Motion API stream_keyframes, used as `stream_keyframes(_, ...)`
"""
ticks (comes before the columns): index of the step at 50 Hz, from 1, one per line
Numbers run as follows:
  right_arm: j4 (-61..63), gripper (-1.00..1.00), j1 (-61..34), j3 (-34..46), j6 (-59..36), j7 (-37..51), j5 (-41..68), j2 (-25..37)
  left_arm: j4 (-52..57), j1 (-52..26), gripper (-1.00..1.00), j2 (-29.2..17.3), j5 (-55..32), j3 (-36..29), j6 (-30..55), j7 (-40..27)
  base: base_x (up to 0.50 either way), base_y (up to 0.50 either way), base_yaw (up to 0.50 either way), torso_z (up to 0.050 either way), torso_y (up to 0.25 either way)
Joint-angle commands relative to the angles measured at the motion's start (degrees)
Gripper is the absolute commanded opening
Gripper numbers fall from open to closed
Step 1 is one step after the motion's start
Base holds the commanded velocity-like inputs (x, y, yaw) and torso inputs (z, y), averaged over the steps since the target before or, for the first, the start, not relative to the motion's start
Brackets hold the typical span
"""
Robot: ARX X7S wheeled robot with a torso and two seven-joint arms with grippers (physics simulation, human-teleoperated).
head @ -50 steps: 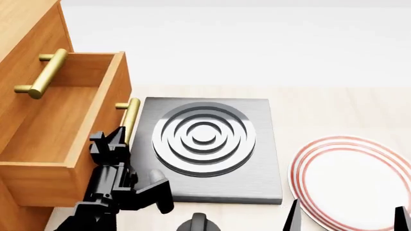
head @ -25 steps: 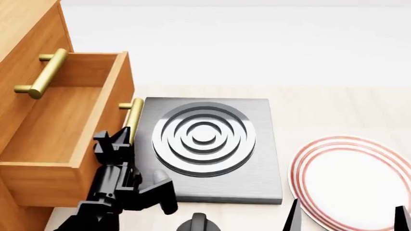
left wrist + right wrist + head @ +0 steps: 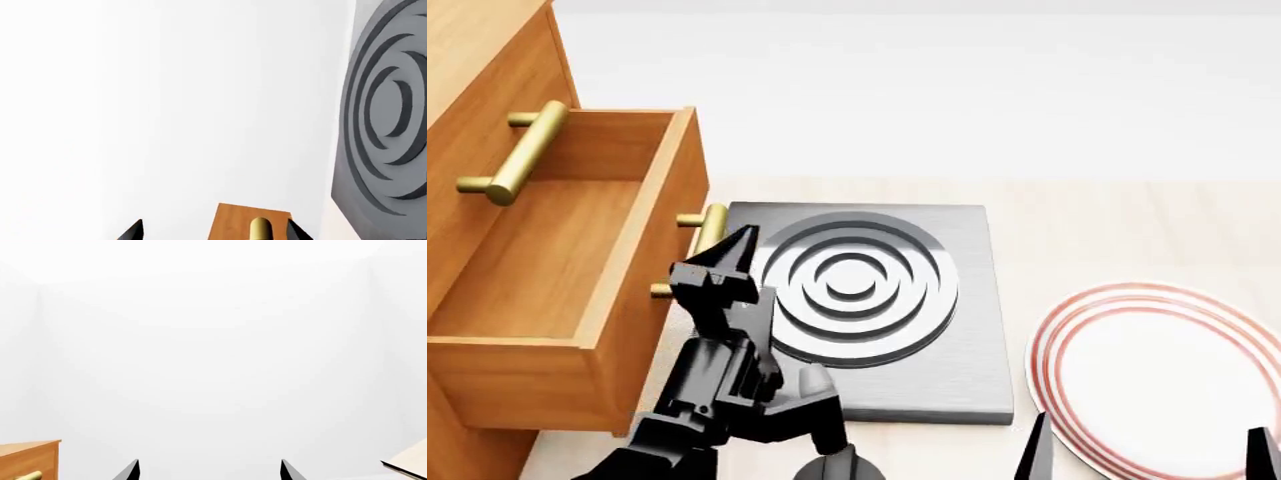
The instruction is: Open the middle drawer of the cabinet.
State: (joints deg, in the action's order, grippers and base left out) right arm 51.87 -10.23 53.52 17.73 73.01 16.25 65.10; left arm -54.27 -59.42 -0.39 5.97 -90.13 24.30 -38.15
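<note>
The orange-brown cabinet stands at the left of the head view. Its middle drawer is pulled out, an open empty box. Its brass bar handle is partly hidden behind my left gripper. In the left wrist view the left gripper is open, and the handle's end shows on the drawer front, between the fingertips and untouched. My right gripper is open and empty at the lower right. Its fingertips are wide apart in the right wrist view.
A grey square burner plate with raised rings lies on the light-wood counter beside the drawer. A white plate with red rim rings lies at the right, under the right gripper. A dark knob sits at the bottom edge. The top drawer's handle juts out.
The drawer slid out slightly further. My left gripper let go of the handle, opened, and moved right and up, off the drawer front. The right gripper has not moved.
</note>
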Motion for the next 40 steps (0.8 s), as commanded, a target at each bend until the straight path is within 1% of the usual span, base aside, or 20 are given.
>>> stream_keyframes(1, 0.08, 1.0, 0.18, -0.11, -0.13, -0.1, -0.08, -0.1, 1.66, -0.23, 1.0, 0.39, 1.37, -0.44, -0.76, -1.49, 0.0, 0.0, 0.0, 0.0, 0.0)
stream_keyframes(7, 0.0, 1.0, 0.31, -0.2, -0.06, -0.13, -0.12, -0.14, 4.09, -0.87, 1.0, 0.39, 0.13, -0.28, -2.25, -1.99, 0.0, 0.0, 0.0, 0.0, 0.0)
stream_keyframes(13, 0.11, 1.0, 0.47, -0.36, 0.01, -0.03, -0.14, 0.03, 7.64, -1.12, 1.0, 0.39, 1.06, -0.26, -3.12, -2.93, 0.0, 0.0, 0.0, 0.0, 0.0)
stream_keyframes(14, 0.06, 1.0, 0.48, -0.4, 0.06, -0.03, -0.09, 0.03, 8.31, -1.26, 1.0, 0.39, 0.23, 0.04, -4.44, -3.43, 0.0, 0.0, 0.0, 0.0, 0.0)
stream_keyframes(19, 0.03, 1.0, 0.47, -0.43, -0.08, -0.17, -0.01, -0.12, 10.82, -1.23, 1.0, 0.38, 0.85, 0.04, -4.91, -6.5, 0.0, 0.0, 0.0, 0.0, 0.0)
stream_keyframes(21, 0.18, 1.0, 0.52, -0.41, -0.25, -0.19, -0.13, -0.17, 11.7, -1.57, 1.0, 0.37, 0.43, 0.19, -4.65, -6.51, 0.0, 0.0, 0.0, 0.0, 0.0)
stream_keyframes(22, 0.26, 1.0, 0.59, -0.41, -0.29, -0.14, -0.24, -0.11, 14.02, -1.92, 1.0, -0.1, 0.78, 0.33, -3.56, -6.86, 0.0, 0.0, 0.0, 0.0, 0.0)
stream_keyframes(23, 0.31, 1.0, 0.66, -0.45, -0.25, -0.08, -0.27, -0.03, 16.38, -2.06, 1.0, -0.95, 0.89, 0.39, -2.42, -6.7, 0.0, 0.0, 0.0, 0.0, 0.0)
stream_keyframes(24, 0.38, 1.0, 0.84, -0.51, -0.04, 0.1, -0.41, 0.18, 22.4, -2.39, 1.0, -3.41, 0.69, 1.19, -0.42, -6.6, 0.0, 0.0, 0.0, 0.0, 0.0)
stream_keyframes(25, 0.37, 1.0, 0.87, -0.52, -0.02, 0.09, -0.42, 0.19, 22.99, -2.37, 1.0, -3.63, 0.72, 1.2, -0.05, -6.56, 0.0, 0.0, 0.0, 0.0, 0.0)
stream_keyframes(26, 0.36, 1.0, 0.86, -0.64, 0.05, 0.2, -0.29, 0.28, 28.18, -2.32, 1.0, -5.97, -0.32, 2.65, 0.59, -6.46, 0.0, 0.0, 0.0, 0.0, 0.0)
stream_keyframes(29, 0.23, 1.0, 0.71, -0.6, -0.23, -0.08, -0.16, -0.06, 35.11, -2.27, 1.0, -8.81, -1.3, 3.85, 2.39, -5.79, 0.0, 0.0, 0.0, 0.0, 0.0)
stream_keyframes(30, 0.38, 1.0, 0.73, -0.54, -0.45, -0.11, -0.23, -0.09, 40.19, -2.22, 1.0, -10.94, -2.58, 5.59, 3.02, -5.75, 0.0, 0.0, 0.0, 0.0, 0.0)
stream_keyframes(31, 0.54, 1.0, 0.79, -0.57, -0.47, -0.04, -0.28, 0.01, 42.65, -1.8, 1.0, -12.16, -4.95, 7.69, 1.85, -5.17, 0.0, 0.0, 0.0, 0.0, 0.0)
stream_keyframes(33, 0.67, 1.0, 0.96, -0.66, -0.4, 0.16, -0.39, 0.22, 48.01, -1.75, 1.0, -14.39, -7.44, 9.95, 2.3, -4.28, 0.0, 0.0, 0.0, 0.0, 0.0)
stream_keyframes(34, 0.81, 1.0, 1.02, -0.66, -0.47, 0.22, -0.51, 0.25, 52.99, -1.2, 1.0, -16.44, -11.21, 12.79, 1.63, -3.02, 0.0, 0.0, 0.0, 0.0, 0.0)
stream_keyframes(38, 0.58, 1.0, 0.87, -0.63, -0.62, -0.14, -0.34, -0.11, 62.49, -0.89, 1.0, -19.51, -16.02, 15.95, 5.36, -1.66, 0.0, 0.0, 0.0, 0.0, 0.0)
stream_keyframes(39, 0.58, 1.0, 0.88, -0.65, -0.62, -0.15, -0.33, -0.11, 62.61, -0.89, 1.0, -19.54, -16.03, 15.97, 5.44, -1.66, 0.0, 0.0, 0.0, 0.0, 0.0)
stream_keyframes(40, 0.5, 1.0, 0.9, -0.66, -0.54, -0.2, -0.22, -0.08, 66.04, -0.72, 1.0, -20.53, -18.96, 18.49, 6.23, -1.44, 0.0, 0.0, 0.0, 0.0, 0.0)
